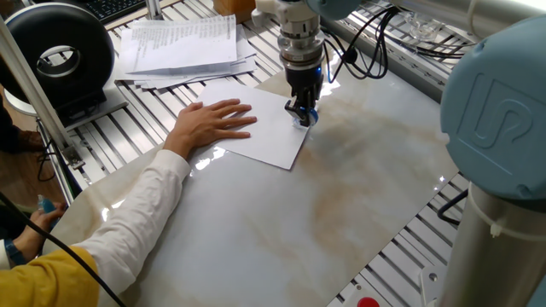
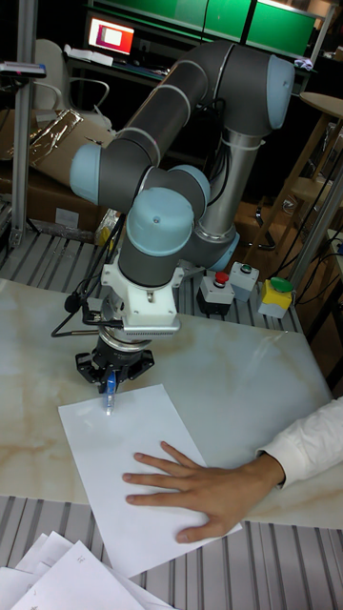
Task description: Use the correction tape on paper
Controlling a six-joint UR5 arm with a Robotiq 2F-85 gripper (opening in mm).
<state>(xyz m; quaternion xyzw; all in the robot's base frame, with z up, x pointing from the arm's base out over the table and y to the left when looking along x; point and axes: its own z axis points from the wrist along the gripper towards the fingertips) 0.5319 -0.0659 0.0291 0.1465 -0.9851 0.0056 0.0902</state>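
Down at the jaws, the gripper (image 1: pixel 302 111) is clamped on the correction tape (image 2: pixel 110 388), held upright with its tip touching the paper (image 1: pixel 264 132) near the middle of the sheet's short edge. From that tip the white sheet spreads toward 8 o'clock in the fixed view, lying flat on the marble desk (image 1: pixel 341 196). A person's hand (image 1: pixel 209 124) presses flat on the paper at 9 o'clock from the tape. A stack of printed papers (image 1: pixel 183 43) lies beyond, at 10 o'clock.
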